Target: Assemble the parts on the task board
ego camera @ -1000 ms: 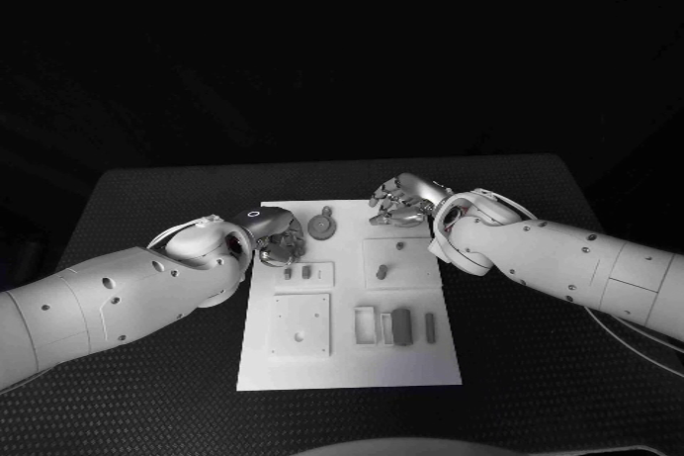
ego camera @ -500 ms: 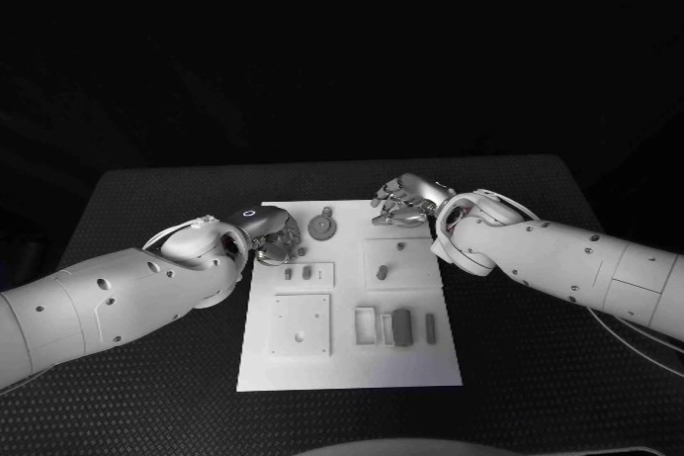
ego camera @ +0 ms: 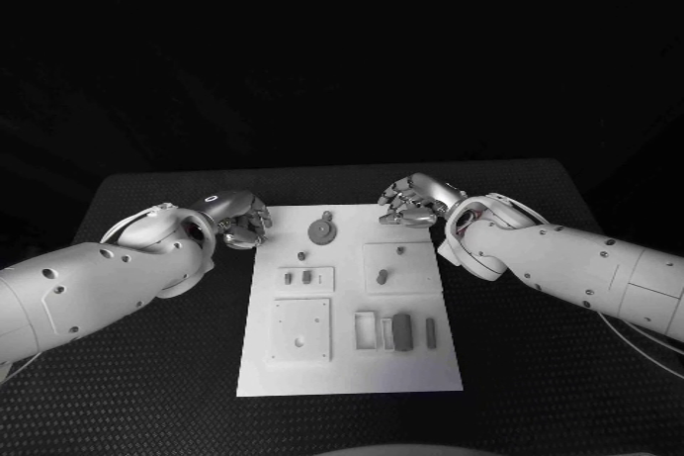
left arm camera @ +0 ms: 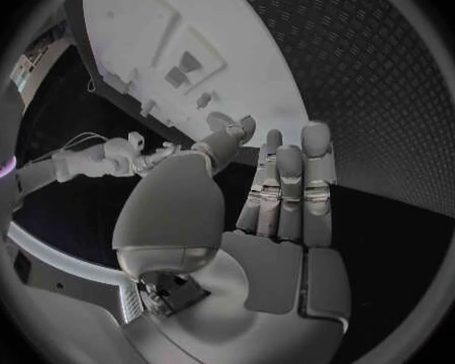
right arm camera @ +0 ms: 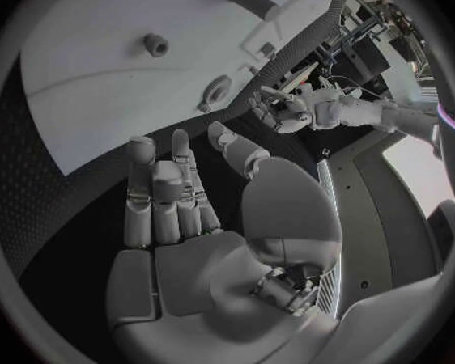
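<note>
I see the flat white rectangular task board (ego camera: 351, 362) between both hands. The silver left hand (ego camera: 237, 219) sits just off its far-left corner, the silver right hand (ego camera: 412, 202) at its far-right corner. Both have fingers partly curled, holding nothing.

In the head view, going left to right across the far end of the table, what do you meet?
Silver left hand beside the board's left edge → round grey disc part lying on the white task board → silver right hand at the board's far right corner.

Task board (ego camera: 349, 362) between left hand (ego camera: 239, 219) and right hand (ego camera: 410, 203) (both empty), grey parts (ego camera: 402, 328) aboard.
</note>
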You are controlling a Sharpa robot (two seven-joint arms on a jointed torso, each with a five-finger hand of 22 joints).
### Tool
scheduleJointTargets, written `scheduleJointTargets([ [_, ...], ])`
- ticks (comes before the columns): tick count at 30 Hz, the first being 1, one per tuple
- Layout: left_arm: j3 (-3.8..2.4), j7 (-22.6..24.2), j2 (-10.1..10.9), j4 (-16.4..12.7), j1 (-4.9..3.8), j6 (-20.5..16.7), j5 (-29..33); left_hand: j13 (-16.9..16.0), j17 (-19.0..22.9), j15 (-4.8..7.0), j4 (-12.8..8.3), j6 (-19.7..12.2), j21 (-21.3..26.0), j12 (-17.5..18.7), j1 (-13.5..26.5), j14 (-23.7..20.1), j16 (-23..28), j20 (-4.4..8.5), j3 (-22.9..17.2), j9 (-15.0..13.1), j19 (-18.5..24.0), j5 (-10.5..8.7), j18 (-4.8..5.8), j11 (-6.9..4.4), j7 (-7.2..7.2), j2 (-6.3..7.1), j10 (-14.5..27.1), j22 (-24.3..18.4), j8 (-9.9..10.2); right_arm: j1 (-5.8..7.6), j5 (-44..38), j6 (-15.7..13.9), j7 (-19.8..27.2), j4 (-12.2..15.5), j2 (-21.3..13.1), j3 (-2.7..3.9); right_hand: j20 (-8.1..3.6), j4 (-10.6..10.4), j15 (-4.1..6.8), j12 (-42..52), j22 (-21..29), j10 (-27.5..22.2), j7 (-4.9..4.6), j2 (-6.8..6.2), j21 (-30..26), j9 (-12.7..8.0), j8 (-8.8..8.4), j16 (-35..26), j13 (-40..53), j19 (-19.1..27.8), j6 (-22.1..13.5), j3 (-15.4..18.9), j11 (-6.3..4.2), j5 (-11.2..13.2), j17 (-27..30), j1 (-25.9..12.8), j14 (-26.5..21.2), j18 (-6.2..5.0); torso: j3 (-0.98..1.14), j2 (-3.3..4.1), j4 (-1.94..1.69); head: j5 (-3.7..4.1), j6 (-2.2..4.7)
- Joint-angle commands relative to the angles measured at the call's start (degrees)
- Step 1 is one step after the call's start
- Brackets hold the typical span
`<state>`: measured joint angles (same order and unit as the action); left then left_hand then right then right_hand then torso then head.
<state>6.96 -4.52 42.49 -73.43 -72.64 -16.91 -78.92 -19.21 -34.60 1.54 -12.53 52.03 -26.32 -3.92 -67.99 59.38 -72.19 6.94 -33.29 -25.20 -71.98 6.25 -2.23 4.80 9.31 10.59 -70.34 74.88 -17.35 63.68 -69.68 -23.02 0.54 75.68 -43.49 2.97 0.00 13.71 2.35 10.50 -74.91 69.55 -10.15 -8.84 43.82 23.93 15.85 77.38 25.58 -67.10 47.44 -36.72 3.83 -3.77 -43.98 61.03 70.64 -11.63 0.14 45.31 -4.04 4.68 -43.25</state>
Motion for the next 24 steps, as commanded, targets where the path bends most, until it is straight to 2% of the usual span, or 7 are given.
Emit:
scheduleJointTargets([
  [1, -0.43, 2.40, 1.01, -0.04, -0.41, -2.01, 14.74, -0.21, 0.91, -0.18, 0.50, 0.36, 1.91, 0.01, -0.07, -1.53, 2.00, -0.25, -0.25, -0.10, 1.75, -0.25, -4.60, 0.17, -0.01, 0.46, 0.63, -0.75, -0.35, -0.02, -3.01, -0.16, 2.06, 1.39, -0.81, 0.00, -0.45, 0.75, 0.16, 0.46, -1.16, 0.60, -0.02, -0.04, -0.10, 0.02, 0.35, -0.27, 0.12, 0.04, 0.34, -0.07, 0.04, -0.09, 0.08, 1.05, -0.20, -3.37, -0.02, -0.02, -0.01, 0.07, 0.17],
  [5, -0.99, 5.86, 2.30, -0.04, -0.69, -2.51, 26.82, -0.62, 1.38, -0.14, 0.58, 0.10, 3.11, -0.18, -0.15, -1.60, 2.98, -0.25, -0.28, -0.10, 1.86, -0.28, -4.28, 0.01, 0.06, 0.29, 0.34, -1.54, -0.44, -0.02, -6.36, 3.06, 1.37, 2.52, -2.62, -0.01, -0.35, 1.69, 0.32, 0.58, -1.16, 0.85, 0.19, -0.14, -0.21, 0.21, 0.82, -0.46, 0.16, 0.32, 1.09, -0.17, -0.12, -0.08, 0.15, 1.89, -0.37, -3.37, -0.15, -0.11, -0.07, 0.48, 0.35],
  [7, -0.98, 6.75, 2.96, 0.34, -0.94, -0.92, 34.38, -0.85, 2.93, -0.71, 0.66, -0.22, 6.29, -0.03, 0.26, -3.91, 6.47, -0.96, -0.59, -0.11, 4.56, -0.34, -3.36, 0.48, 0.15, 0.33, 0.82, -3.44, -0.53, -0.02, -7.02, 5.79, 0.92, 2.56, -3.62, -0.02, -0.25, 2.31, 0.40, 0.59, -1.15, 0.91, 0.34, -0.03, -0.29, 0.40, 1.26, -0.57, 0.16, 0.50, 1.81, -0.34, -0.22, -0.09, 0.18, 2.58, -0.52, -3.37, -0.30, -0.15, -0.21, 0.42, 0.33],
  [12, -0.95, 9.36, 3.87, 1.33, -1.20, 1.40, 40.99, -1.27, 6.89, -2.92, -0.05, -0.54, 14.21, -0.05, 1.09, -6.93, 16.08, -2.68, -1.03, -0.39, 8.93, -0.33, -1.31, 1.32, 0.18, -0.25, 1.69, -9.63, -1.17, -0.02, -12.10, 7.87, 0.15, 3.11, -4.77, -0.13, 0.07, 2.59, 0.65, 0.32, -1.17, 0.62, 0.91, 0.31, -0.42, 0.99, 2.48, -0.74, -0.01, 0.91, 3.86, -0.23, -0.47, -0.07, 0.19, 2.89, -0.91, -3.37, -0.23, -0.07, 0.01, 0.09, 0.58],
  [16, -0.95, 9.82, 4.30, 1.41, -1.20, 2.18, 41.92, -0.27, 8.48, -4.32, -0.78, -1.42, 18.33, 0.21, 1.39, -7.81, 21.44, -3.97, -1.00, -0.38, 10.50, -0.25, -1.05, 2.34, 0.39, -0.63, 4.46, -13.34, -1.17, -0.04, -16.89, 8.51, -1.41, 5.17, -6.10, -0.94, 0.25, 2.61, 0.37, -0.41, -1.17, -0.41, 0.95, 0.36, -0.57, 1.17, 2.72, -0.88, -0.46, 1.30, 4.25, -0.22, -0.19, -0.09, 0.21, 3.02, -1.26, -3.37, -0.20, -0.10, -0.10, 0.28, 0.49],
  [22, -0.92, 10.34, 4.70, 1.75, -1.21, 3.07, 40.70, 0.43, 8.33, -4.35, -1.27, -1.74, 19.33, 0.12, 1.08, -6.62, 22.96, -4.13, -0.82, -0.38, 9.38, -0.24, -1.30, 2.55, 0.54, -0.90, 4.96, -14.68, -1.28, -0.05, -22.77, 8.43, -3.79, 6.10, -6.96, -1.99, 0.69, 2.63, -0.50, -2.11, -1.07, -2.31, 0.66, 0.46, -1.13, 1.06, 2.43, -1.68, -1.70, 2.19, 3.73, -0.69, 0.71, -0.09, 0.55, 3.65, -1.99, -3.37, -0.14, -0.07, 0.00, 0.00, 0.32],
  [24, -0.92, 9.84, 4.68, 1.69, -1.21, 2.73, 39.41, 0.52, 8.29, -4.34, -1.31, -1.75, 19.42, 0.13, 1.03, -6.52, 23.10, -4.13, -0.80, -0.38, 9.27, -0.23, -1.31, 2.58, 0.55, -0.92, 5.03, -14.80, -1.31, -0.05, -24.27, 10.04, -5.36, 6.68, -7.00, -2.22, 0.80, 2.55, -0.80, -2.76, -1.06, -2.79, 0.59, 0.27, -1.21, 1.00, 2.36, -1.82, -2.27, 2.22, 3.61, -0.71, 1.02, -0.09, 0.65, 3.63, -1.92, -3.37, -0.18, -0.07, -0.01, 0.02, 0.24],
])
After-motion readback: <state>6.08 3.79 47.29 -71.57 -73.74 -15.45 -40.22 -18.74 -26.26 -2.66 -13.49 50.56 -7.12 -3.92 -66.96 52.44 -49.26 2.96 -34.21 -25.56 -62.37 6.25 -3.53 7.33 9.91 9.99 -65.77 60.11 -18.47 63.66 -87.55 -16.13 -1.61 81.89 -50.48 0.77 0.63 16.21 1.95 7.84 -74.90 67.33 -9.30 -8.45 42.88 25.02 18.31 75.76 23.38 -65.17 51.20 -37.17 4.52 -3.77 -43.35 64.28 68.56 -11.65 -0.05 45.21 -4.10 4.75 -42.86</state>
